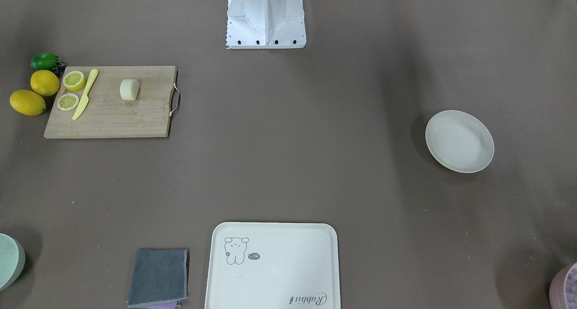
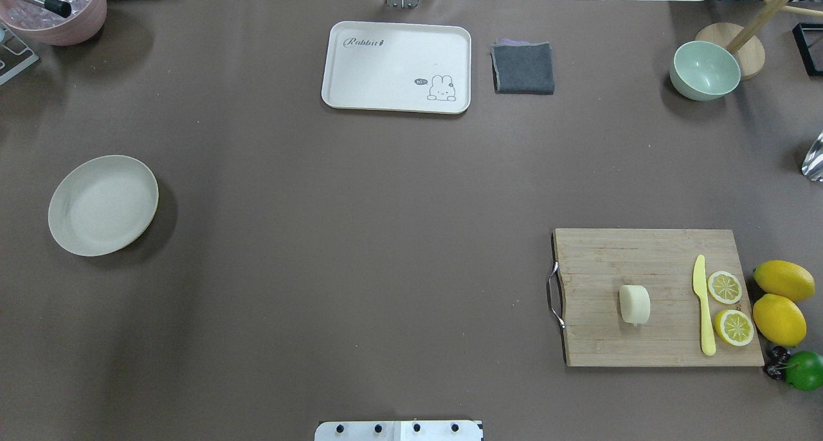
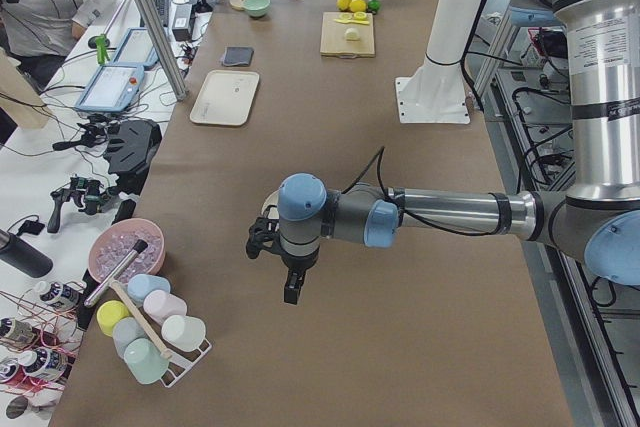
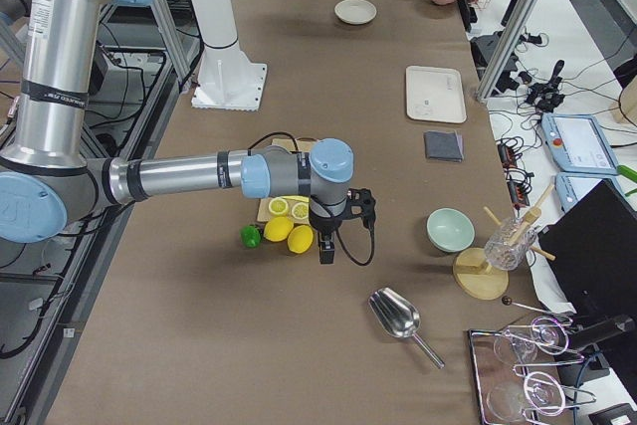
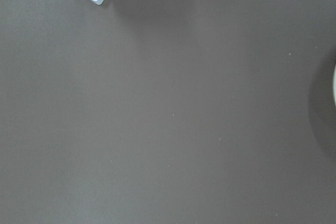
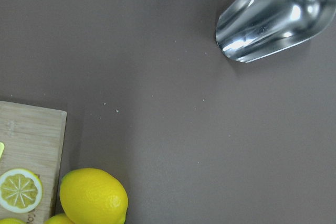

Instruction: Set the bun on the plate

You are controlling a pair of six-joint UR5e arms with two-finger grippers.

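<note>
The pale cream bun (image 2: 634, 303) (image 1: 129, 89) lies on a wooden cutting board (image 2: 643, 261) on the robot's right side of the table. The plain off-white plate (image 2: 103, 205) (image 1: 459, 141) sits empty on the robot's left side, far from the bun. My left gripper (image 3: 290, 292) shows only in the exterior left view, hanging above the table beside the plate; I cannot tell whether it is open or shut. My right gripper (image 4: 325, 251) shows only in the exterior right view, above the table past the lemons; its state cannot be told either.
On the board lie a yellow knife (image 2: 705, 306) and two lemon halves (image 2: 724, 287); whole lemons (image 2: 779, 319) and a lime (image 2: 804, 370) sit beside it. A cream tray (image 2: 397, 66), grey cloth (image 2: 523, 68), mint bowl (image 2: 705, 71), pink bowl (image 2: 58, 10) and metal scoop (image 6: 273, 17) line the edges.
</note>
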